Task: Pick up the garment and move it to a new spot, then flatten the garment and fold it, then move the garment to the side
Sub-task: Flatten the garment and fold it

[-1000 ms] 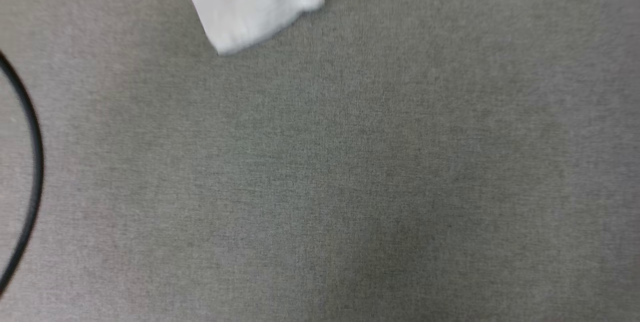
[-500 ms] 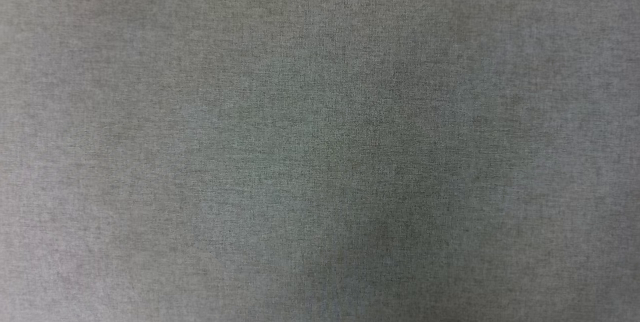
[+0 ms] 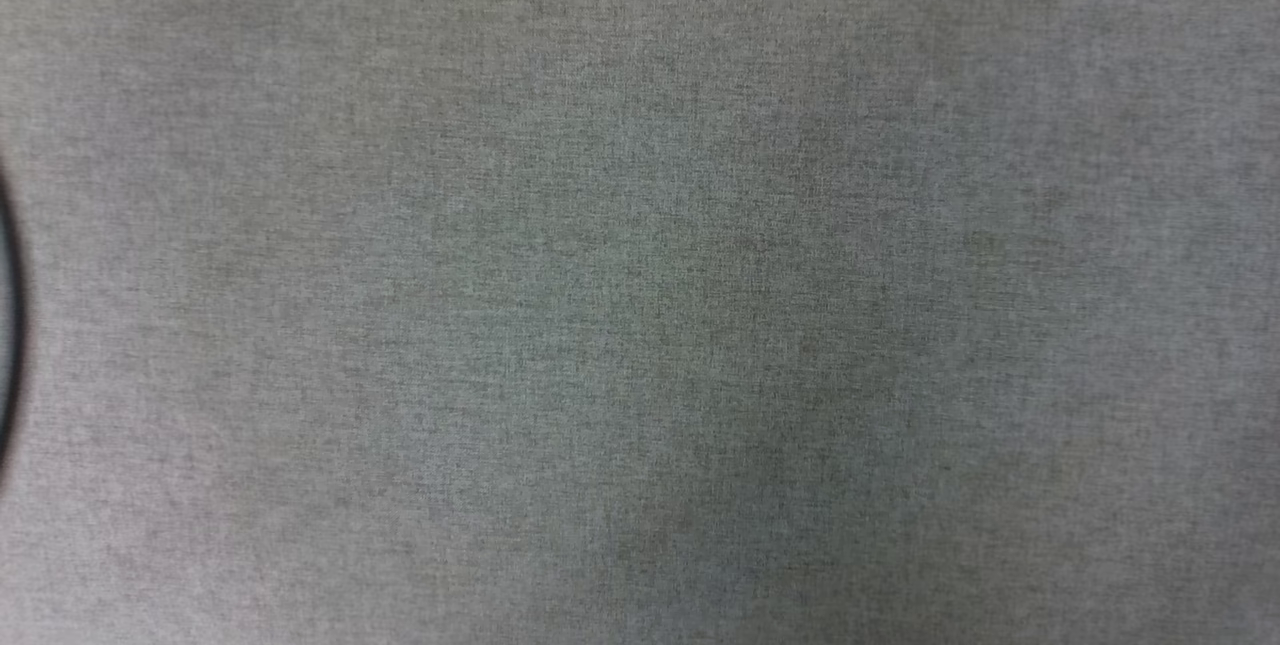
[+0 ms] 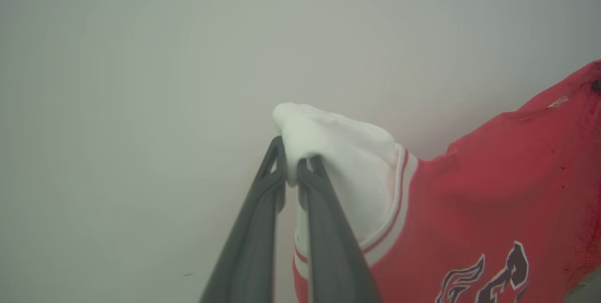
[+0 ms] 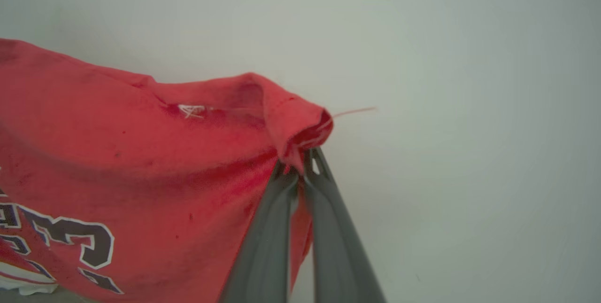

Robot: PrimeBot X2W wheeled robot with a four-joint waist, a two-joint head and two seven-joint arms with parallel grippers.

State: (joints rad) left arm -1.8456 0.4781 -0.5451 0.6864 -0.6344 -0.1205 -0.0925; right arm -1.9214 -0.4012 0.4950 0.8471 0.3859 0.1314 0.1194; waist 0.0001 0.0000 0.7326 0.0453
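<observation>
The red jersey T-shirt [image 4: 493,185] hangs in the air, strung between the two pairs of jaws against a pale, plain background. The left jaws are pressed together on a bunched fold of the white sleeve [image 4: 338,148], which bulges just past their tips. The striped trim [image 4: 399,199] and the red body run off to the right of those jaws. The right jaws are pinched shut on a rolled red edge [image 5: 300,124], probably a hem corner, with a loose thread [image 5: 354,112] sticking out beside their tips. The cloth spreads away to their left, black white-edged lettering [image 5: 70,237] showing low down.

It looks a light, soft knit with no stiffness. It sags between the two holds and will likely drape and crease wherever it is set down. Both grips take only a small bite of cloth near the tips, so a sharp tug could slip one free. The sleeve and the hem are seamed, which should give firmer holds than plain cloth. The head view shows a grey woven surface [image 3: 640,285] with a dark cable [image 3: 10,325] at its edge.
</observation>
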